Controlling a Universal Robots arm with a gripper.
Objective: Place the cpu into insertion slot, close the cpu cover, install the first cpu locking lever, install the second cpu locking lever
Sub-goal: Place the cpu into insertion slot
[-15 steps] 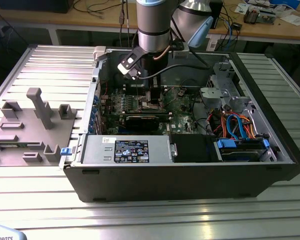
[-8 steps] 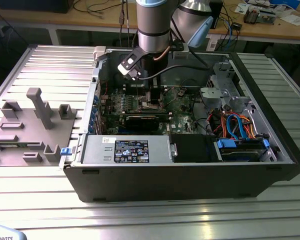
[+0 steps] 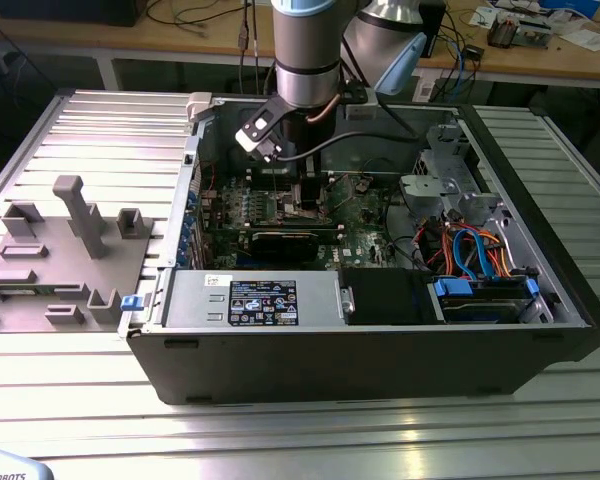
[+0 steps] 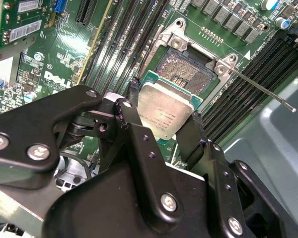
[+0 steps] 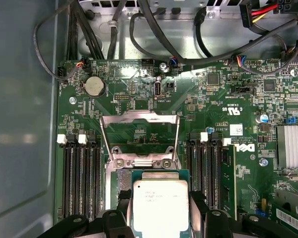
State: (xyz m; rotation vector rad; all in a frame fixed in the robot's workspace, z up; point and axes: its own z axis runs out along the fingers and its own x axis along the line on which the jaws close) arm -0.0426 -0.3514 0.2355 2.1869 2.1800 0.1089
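- Second wrist view: my fingers are pulled in narrow and hold the cpu, one finger on each side of it.
- The cpu is a flat square, and its silver top faces the camera.
- It sits over the near part of the insertion slot.
- The far part of the slot is not covered. I can see its brown field of tiny dots there.
- I cannot tell if the cpu touches the slot or is just above it.
- In the first wrist view the cpu cover is flipped open. It is on the side of the slot away from my fingers, and I can see green board through its window.
- In the second wrist view a thin metal lever sticks out from one corner of the slot. It points away over the long black memory slots.
- More of these long black slots run along the other side too.
- A round silver battery sits on the board past the cover.
- In the exterior view my arm reaches down into an open computer case.
- The case lies on its side on a desk made of metal slats.
- Grey holders stand on the desk at the exterior view's left, near the case.
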